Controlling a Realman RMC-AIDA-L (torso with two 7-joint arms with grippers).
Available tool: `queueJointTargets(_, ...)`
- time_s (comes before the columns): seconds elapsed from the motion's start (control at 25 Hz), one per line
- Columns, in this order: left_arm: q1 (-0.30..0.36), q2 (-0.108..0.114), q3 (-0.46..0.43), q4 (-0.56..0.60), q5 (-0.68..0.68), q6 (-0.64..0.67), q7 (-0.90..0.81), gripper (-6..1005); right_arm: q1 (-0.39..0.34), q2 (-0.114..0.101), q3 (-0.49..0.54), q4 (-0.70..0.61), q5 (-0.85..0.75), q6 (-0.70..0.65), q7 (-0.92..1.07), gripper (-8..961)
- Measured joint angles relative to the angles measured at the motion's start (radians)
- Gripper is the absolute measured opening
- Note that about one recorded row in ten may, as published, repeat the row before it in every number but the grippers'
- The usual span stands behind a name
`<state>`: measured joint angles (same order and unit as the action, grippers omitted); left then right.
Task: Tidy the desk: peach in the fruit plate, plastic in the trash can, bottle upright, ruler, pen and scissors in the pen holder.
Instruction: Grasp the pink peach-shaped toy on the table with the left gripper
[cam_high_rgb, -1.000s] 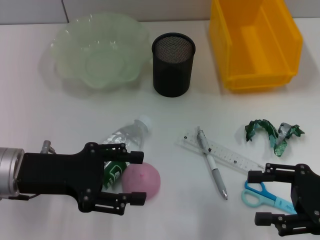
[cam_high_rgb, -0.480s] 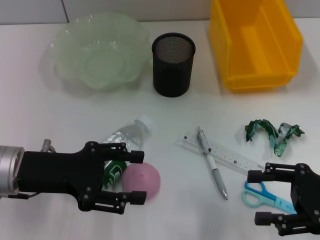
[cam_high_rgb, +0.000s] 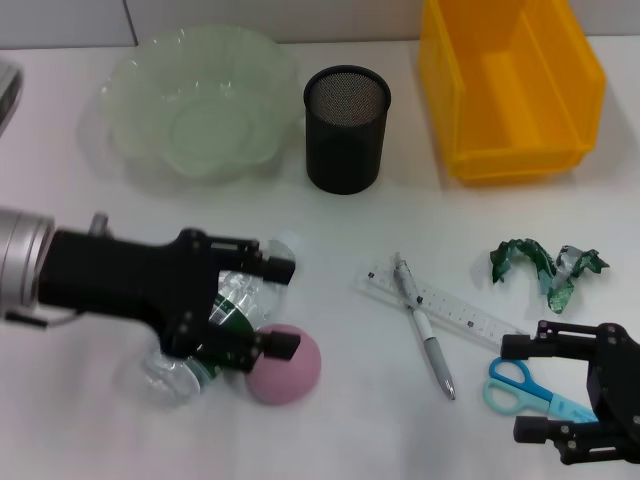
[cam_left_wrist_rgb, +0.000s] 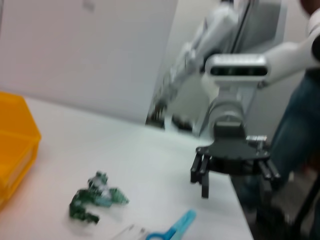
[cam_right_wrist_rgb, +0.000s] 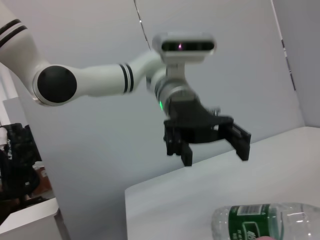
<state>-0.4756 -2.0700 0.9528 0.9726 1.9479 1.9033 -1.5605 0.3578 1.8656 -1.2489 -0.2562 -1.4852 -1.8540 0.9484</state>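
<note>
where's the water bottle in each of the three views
Head view: the bottle lies on its side near the front left, under the open left hand, beside the peach.
Left wrist view: not in it.
Right wrist view: its green-labelled body shows at the bottom edge.
Shared landmark: the left hand, seen in the head and right wrist views.

Head camera looks steeply down on the bench (cam_high_rgb: 90, 420); wrist cameras (low, near it) face each other across it.
</note>
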Motion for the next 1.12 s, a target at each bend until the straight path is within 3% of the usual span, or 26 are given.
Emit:
queueJointTargets(0.04, 0.0, 0.0, 0.0, 0.0, 0.0, 0.0, 0.0, 799, -0.001, -0.001, 0.008, 0.0, -0.004, 0.0, 0.0, 768)
queueJointTargets(0.08, -0.019, -0.001, 0.039, 0.111, 0.018, -0.007, -0.102, 799, -0.003, -0.001, 0.014, 0.0, -0.009, 0.0, 0.0, 768)
queueJointTargets(0.16, -0.039, -0.002, 0.076, 0.224, 0.054, -0.016, -0.204, 799, -0.009, -0.001, 0.033, 0.0, -0.022, 0.001, 0.0, 767)
queueJointTargets(0.24, -0.039, -0.002, 0.076, 0.224, 0.054, -0.016, -0.204, 799, -0.019, -0.002, 0.061, 0.0, -0.032, 0.001, 0.0, 766)
queueJointTargets(0.32, -0.063, -0.003, 0.177, 0.36, 0.141, -0.057, -0.321, 799, -0.038, -0.002, 0.109, 0.0, -0.038, 0.001, -0.001, 766)
queueJointTargets(0.44, -0.063, -0.003, 0.177, 0.36, 0.141, -0.057, -0.321, 799, -0.062, -0.005, 0.169, 0.0, -0.057, -0.008, 0.004, 765)
queueJointTargets(0.48, -0.07, -0.003, 0.264, 0.419, 0.199, -0.095, -0.365, 799, -0.068, -0.008, 0.185, 0.0, -0.073, -0.013, 0.01, 765)
queueJointTargets(0.56, -0.07, -0.003, 0.264, 0.419, 0.199, -0.095, -0.365, 799, -0.078, -0.011, 0.222, -0.006, -0.116, -0.02, 0.021, 764)
queueJointTargets(0.6, -0.076, -0.005, 0.39, 0.487, 0.271, -0.152, -0.42, 799, -0.085, -0.012, 0.248, -0.014, -0.146, -0.023, 0.027, 764)
queueJointTargets(0.64, -0.082, -0.006, 0.457, 0.513, 0.317, -0.177, -0.445, 799, -0.092, -0.012, 0.27, -0.024, -0.177, -0.025, 0.035, 764)
queueJointTargets(0.8, -0.089, -0.009, 0.566, 0.559, 0.387, -0.206, -0.471, 800, -0.119, -0.005, 0.359, -0.067, -0.272, -0.024, 0.066, 763)
queueJointTargets(1.12, -0.078, -0.01, 0.674, 0.592, 0.431, -0.246, -0.491, 800, -0.156, 0.005, 0.453, -0.101, -0.33, -0.022, 0.072, 761)
